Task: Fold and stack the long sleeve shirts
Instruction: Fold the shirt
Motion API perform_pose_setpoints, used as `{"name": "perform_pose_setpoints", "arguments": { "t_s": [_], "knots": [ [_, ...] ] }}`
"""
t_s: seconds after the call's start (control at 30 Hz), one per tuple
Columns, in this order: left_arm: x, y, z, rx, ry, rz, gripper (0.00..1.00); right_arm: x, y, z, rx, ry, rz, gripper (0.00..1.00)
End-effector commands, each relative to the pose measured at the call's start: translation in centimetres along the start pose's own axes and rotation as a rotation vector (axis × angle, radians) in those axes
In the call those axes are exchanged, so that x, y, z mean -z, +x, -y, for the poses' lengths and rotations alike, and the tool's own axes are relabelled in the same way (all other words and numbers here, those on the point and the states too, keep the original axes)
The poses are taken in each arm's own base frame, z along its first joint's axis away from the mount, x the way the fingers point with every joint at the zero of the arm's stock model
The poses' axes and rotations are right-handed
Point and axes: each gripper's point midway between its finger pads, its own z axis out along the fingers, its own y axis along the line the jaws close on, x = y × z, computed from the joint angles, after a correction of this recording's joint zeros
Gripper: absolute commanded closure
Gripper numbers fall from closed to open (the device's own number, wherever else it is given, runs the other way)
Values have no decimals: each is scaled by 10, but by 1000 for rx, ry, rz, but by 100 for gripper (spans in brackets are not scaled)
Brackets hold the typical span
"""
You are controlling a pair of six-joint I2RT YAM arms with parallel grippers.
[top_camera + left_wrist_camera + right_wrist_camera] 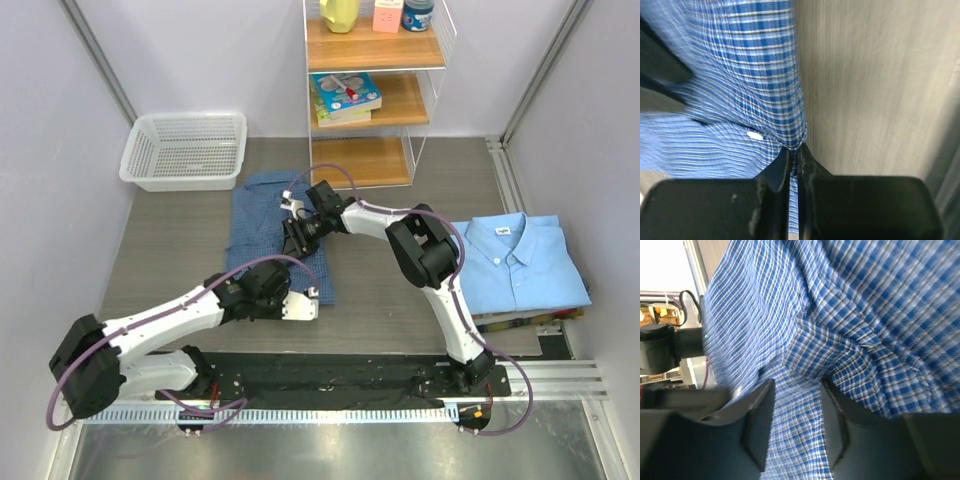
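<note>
toward the worktop's (380, 290) near edge, your left pincer (796, 148) is clamped tight on the checked shirt's (258, 212) hem, likely for folding it over; your right pincer (797, 390) straddles a cloth ridge, parted.

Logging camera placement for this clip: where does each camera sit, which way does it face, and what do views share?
Top external: above and behind the arm bases, facing down the table toward the shelf; both arms show, and the folded light blue shirt.
Left wrist: looks along the left end effector, shut on an edge of the dark blue checked shirt.
Right wrist: looks past the open right end effector onto that cloth.
Shared: all three show that shirt.
</note>
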Motion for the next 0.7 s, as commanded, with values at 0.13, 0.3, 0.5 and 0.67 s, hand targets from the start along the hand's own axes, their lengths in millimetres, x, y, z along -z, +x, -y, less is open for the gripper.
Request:
{"name": "perform_pose_setpoints", "arguments": {
  "t_s": [0.13, 0.3, 0.5, 0.67],
  "knots": [
    [97, -43, 56, 45, 419, 160, 100, 69, -52, -49, 177, 50, 94, 45],
    [142, -72, 64, 47, 563, 259, 100, 66, -57, -42, 234, 50, 53, 48],
    [177, -95, 65, 98, 704, 281, 100, 67, -66, -32, 290, 82, 62, 51],
    [157, -87, 26, 150, 677, 238, 100, 76, -64, -12, 275, 132, 61, 52]
  ]
}}
